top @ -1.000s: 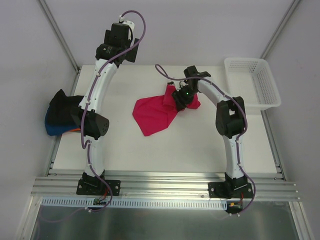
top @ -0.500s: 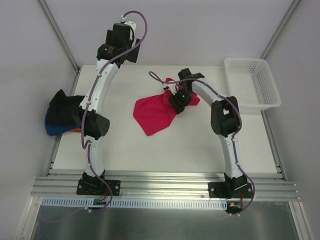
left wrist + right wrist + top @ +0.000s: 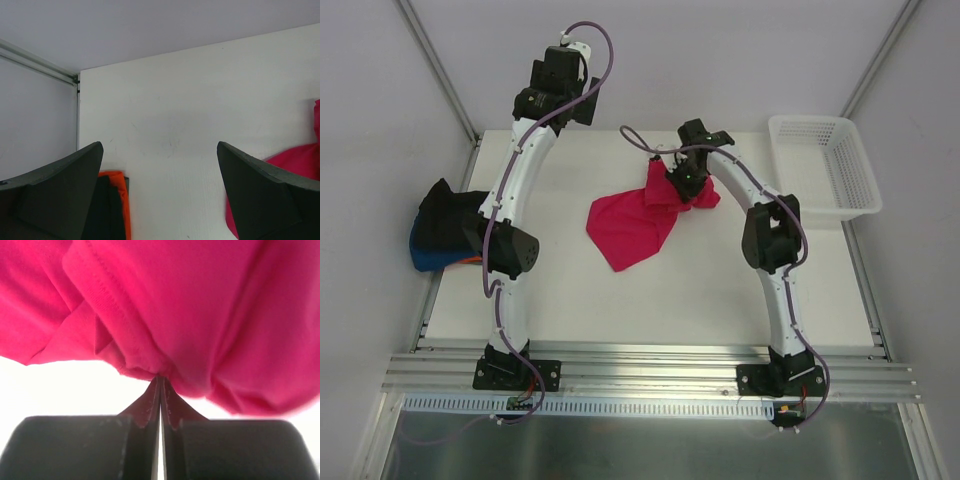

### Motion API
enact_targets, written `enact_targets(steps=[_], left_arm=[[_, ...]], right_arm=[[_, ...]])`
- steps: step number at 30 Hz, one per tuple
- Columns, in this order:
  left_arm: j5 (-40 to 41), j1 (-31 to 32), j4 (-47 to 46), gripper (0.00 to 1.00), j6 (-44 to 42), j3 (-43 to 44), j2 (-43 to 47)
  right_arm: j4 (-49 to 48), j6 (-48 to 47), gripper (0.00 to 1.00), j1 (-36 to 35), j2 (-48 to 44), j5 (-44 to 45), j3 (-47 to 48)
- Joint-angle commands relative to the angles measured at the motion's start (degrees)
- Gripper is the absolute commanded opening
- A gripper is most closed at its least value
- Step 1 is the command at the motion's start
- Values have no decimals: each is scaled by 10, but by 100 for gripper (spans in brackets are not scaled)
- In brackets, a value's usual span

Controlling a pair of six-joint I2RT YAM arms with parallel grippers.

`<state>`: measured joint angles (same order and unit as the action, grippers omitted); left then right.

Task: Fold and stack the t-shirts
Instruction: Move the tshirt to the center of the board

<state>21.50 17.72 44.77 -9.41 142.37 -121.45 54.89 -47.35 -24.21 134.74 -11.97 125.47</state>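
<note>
Crimson-pink shirt (image 3: 625,228) between pile (image 3: 440,225) and basket (image 3: 855,207)

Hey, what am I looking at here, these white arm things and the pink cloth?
Two white robot arms are bolted to a white table. One picture looks down from above; the other two come from cameras on the wrists. A crumpled crimson-pink cloth t-shirt lies mid-table, a pile of black, blue and orange shirts at the left edge, a white plastic mesh basket far right. The right gripper is shut, pinching the pink shirt's fabric. The left gripper is open and empty.
</note>
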Motion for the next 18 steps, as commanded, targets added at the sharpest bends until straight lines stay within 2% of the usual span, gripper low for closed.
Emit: enact_targets(steps=[1, 9, 13, 18], left_arm=[[13, 7, -18, 99, 10, 28, 2], [24, 7, -21, 99, 8, 54, -13], [31, 7, -21, 99, 6, 51, -10], [49, 6, -28, 99, 5, 58, -13]], right_arm=[[12, 17, 1, 13, -92, 5, 45], [-8, 51, 1, 26, -222, -36, -9], [-19, 78, 1, 27, -266, -57, 61], [-82, 111, 0, 6, -306, -76, 144]])
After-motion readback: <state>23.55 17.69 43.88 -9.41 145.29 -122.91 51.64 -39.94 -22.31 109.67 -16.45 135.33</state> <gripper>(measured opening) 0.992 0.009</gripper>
